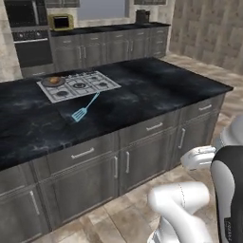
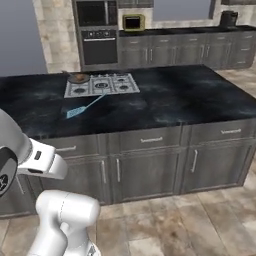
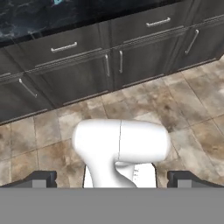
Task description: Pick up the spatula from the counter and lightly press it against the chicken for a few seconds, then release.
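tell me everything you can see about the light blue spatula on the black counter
The light blue spatula looks like plastic, with a broad slotted head and a thin straight handle. It lies flat on the black marbled counter, in front of the white gas cooktop. Its head is toward the counter's near edge and its handle angles back so the tip reaches the cooktop's front edge; whether it overlaps is too small to tell. Nothing else touches it.

I have the two base cameras sitting well back, looking forward and down over the counter (image 1: 156, 90) from left and right, and both take in the stove (image 1: 78, 86). My hand camera looks low and close at the drawers (image 3: 65, 48) and floor (image 3: 197, 122).
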Motion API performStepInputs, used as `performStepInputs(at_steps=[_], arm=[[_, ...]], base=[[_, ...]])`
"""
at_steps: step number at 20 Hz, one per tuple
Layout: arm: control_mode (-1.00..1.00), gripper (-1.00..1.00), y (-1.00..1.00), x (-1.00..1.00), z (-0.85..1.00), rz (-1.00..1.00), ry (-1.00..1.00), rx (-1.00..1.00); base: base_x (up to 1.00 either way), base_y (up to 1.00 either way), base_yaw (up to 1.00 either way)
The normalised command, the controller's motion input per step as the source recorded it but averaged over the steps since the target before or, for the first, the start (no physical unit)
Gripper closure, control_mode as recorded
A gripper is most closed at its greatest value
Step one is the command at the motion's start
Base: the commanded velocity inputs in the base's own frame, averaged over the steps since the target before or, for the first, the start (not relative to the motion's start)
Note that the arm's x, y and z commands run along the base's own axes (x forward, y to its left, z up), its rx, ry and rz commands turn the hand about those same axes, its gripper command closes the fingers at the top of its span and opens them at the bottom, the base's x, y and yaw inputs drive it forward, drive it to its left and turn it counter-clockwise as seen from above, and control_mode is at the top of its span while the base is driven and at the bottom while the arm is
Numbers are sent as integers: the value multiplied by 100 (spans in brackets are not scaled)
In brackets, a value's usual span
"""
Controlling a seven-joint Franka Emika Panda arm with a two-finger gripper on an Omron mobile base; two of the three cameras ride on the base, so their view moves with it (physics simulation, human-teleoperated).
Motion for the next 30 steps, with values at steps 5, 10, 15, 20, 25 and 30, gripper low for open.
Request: performStepInputs(at_steps=[5, 10, 15, 20, 25, 30], arm=[[100, -100, 0, 0, 0, 0, 0, 0], [100, -100, 0, 0, 0, 0, 0, 0], [100, -100, 0, 0, 0, 0, 0, 0], [100, -100, 0, 0, 0, 0, 0, 0], [100, -100, 0, 0, 0, 0, 0, 0], [100, -100, 0, 0, 0, 0, 0, 0]], base=[[61, -48, 46], [61, -31, 41], [70, -29, 35], [80, -9, 13], [85, -14, 11], [57, -13, 10]])
